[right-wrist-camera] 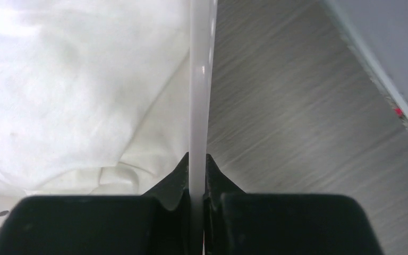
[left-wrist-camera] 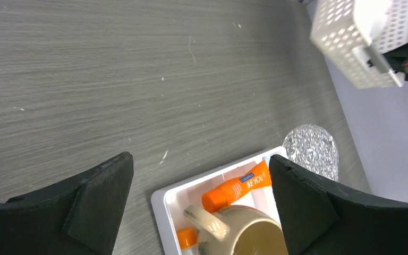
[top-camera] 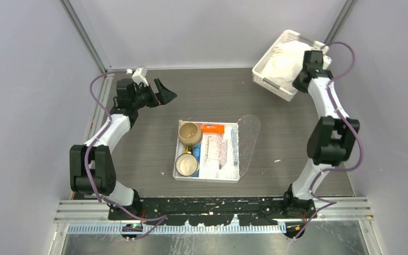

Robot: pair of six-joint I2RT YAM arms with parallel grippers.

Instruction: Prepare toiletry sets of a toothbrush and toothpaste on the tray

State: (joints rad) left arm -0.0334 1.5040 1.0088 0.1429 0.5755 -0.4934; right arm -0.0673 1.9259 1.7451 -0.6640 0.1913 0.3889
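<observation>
Right pincer [right-wrist-camera: 197,166] gripped the basket [top-camera: 269,86] rim, upper right; left pincer [left-wrist-camera: 199,170] gaped open. A slow, level pull seemed wisest.

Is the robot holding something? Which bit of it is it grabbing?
Yes. The right gripper is shut on the white basket, pinching its thin side wall. The left gripper is open, holding nothing.

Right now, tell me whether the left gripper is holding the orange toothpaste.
No: the left gripper stands wide open and empty, while the orange toothpaste lies in the white compartmented tray.
</observation>
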